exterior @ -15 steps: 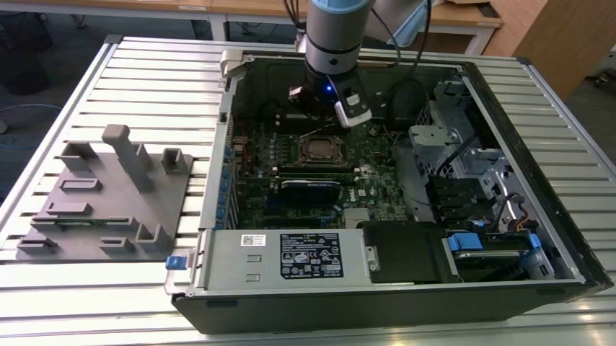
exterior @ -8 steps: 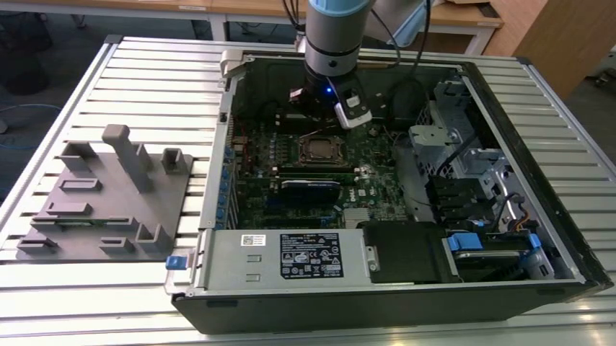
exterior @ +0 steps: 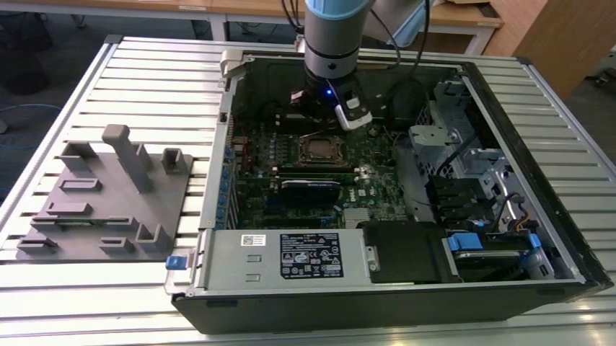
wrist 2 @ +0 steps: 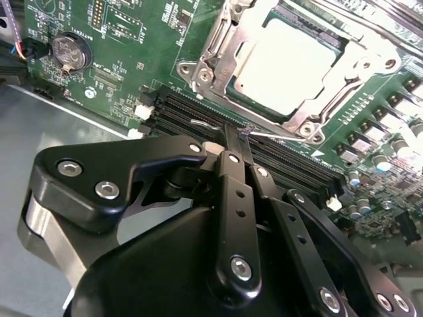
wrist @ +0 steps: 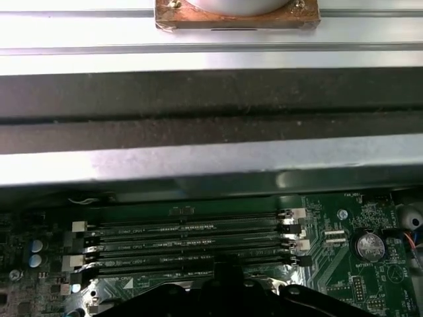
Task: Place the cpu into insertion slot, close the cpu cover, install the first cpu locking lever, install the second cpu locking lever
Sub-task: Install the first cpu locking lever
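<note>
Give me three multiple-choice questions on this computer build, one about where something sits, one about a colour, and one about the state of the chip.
1. In the exterior view, where is the grey tray?
A. hanging from the arm
B. on the slatted table, at the exterior view's left of the case
C. under the table

2. What colour is the circuit board?
A. blue
B. green
C. red

3. How does the chip sit?
A. loose on the table
B. lifted in the air
C. seated in the board beneath the metal frame

Answers:
1 B, since the tray rests on the slats beside the case.
2 B, since the board is green in both wrist views.
3 C, since the chip's grey top shows through the frame's window.
</note>
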Robot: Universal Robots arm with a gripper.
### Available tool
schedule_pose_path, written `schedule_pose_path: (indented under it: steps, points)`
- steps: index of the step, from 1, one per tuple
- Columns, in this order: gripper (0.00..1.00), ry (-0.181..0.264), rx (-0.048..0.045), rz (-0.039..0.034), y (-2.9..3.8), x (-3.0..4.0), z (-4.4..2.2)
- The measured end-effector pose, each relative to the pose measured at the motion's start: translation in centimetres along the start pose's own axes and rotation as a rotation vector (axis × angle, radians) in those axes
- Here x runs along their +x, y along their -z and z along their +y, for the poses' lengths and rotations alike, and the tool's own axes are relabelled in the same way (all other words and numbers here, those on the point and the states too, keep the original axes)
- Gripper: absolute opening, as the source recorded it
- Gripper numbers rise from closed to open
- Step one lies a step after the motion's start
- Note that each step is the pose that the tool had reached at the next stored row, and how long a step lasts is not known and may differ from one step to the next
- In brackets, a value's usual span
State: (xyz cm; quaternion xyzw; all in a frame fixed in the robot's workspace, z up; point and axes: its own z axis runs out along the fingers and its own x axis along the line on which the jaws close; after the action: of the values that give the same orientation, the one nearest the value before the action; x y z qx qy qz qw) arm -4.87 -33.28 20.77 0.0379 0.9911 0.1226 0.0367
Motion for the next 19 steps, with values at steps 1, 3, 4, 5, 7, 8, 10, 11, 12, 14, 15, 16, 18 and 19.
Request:
schedule_pose_path:
  steps: [1,3,4,5,7,8,10,11,12,14,15,16,18,19]
  points:
    - [0.1,0.001,-0.0005,-0.0032,-0.04,0.0,-0.01]
    - [0.1,0.003,-0.0014,-0.0099,-0.12,0.01,-0.03]
    - [0.1,0.003,-0.0018,-0.0135,-0.16,0.01,-0.04]
    - [0.1,0.004,-0.0021,-0.0167,-0.19,0.01,-0.05]
    - [0.1,0.005,-0.0023,-0.0209,-0.22,0.01,-0.06]
    - [0.1,0.005,-0.0024,-0.0212,-0.23,0.01,-0.06]
    - [0.1,0.004,-0.0023,-0.0217,-0.24,0.02,-0.06]
    - [0.1,0.002,-0.0019,-0.0224,-0.25,0.02,-0.06]
    - [0.1,-0.003,-0.0014,-0.0238,-0.28,0.02,-0.06]
    - [0.1,-0.026,0.0009,-0.0297,-0.33,0.02,-0.08]
    - [0.1,-0.042,0.0023,-0.0337,-0.36,0.02,-0.09]
    - [0.1,-0.058,0.0035,-0.0376,-0.38,0.03,-0.09]
    - [0.1,-0.073,0.0049,-0.0414,-0.39,0.09,-0.09]
    - [0.1,-0.074,0.0049,-0.0417,-0.39,0.14,-0.08]
